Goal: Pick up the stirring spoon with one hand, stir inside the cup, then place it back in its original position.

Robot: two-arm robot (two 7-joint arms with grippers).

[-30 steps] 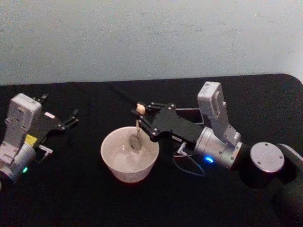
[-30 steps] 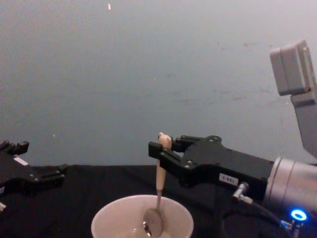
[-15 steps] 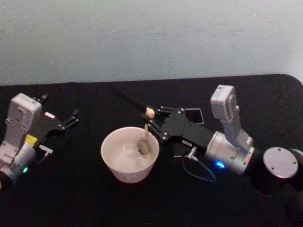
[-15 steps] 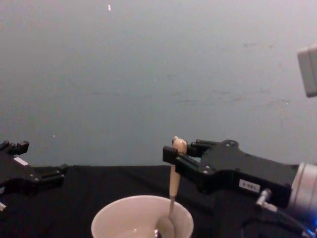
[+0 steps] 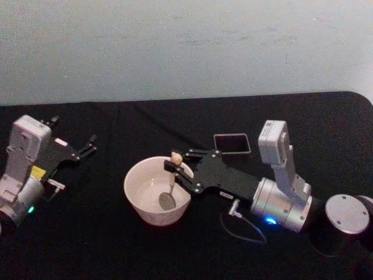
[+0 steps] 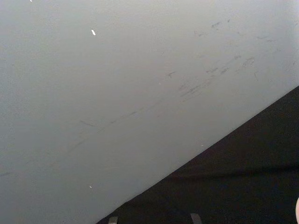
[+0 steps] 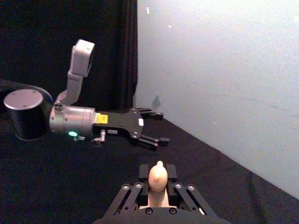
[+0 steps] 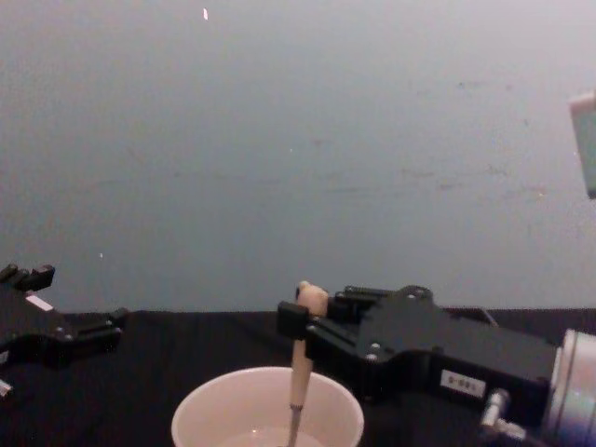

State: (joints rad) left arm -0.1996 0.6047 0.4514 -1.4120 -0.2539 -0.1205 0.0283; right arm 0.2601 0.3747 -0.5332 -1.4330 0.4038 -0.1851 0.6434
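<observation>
On black table (image 5: pixel 116 245), wide pale cup (image 5: pixel 133 201) at centre. Reaching over cup from right, right gripper (image 5: pixel 173 167) pinches beige handle of stirring spoon (image 5: pixel 169 189) just below knobby tip. Spoon near upright, metal bowl down inside cup. Behind cup to right, apart from it, dark grey square holder (image 5: pixel 232 151). At table's left, left gripper (image 5: pixel 74 132), fingers spread, well apart from cup.
</observation>
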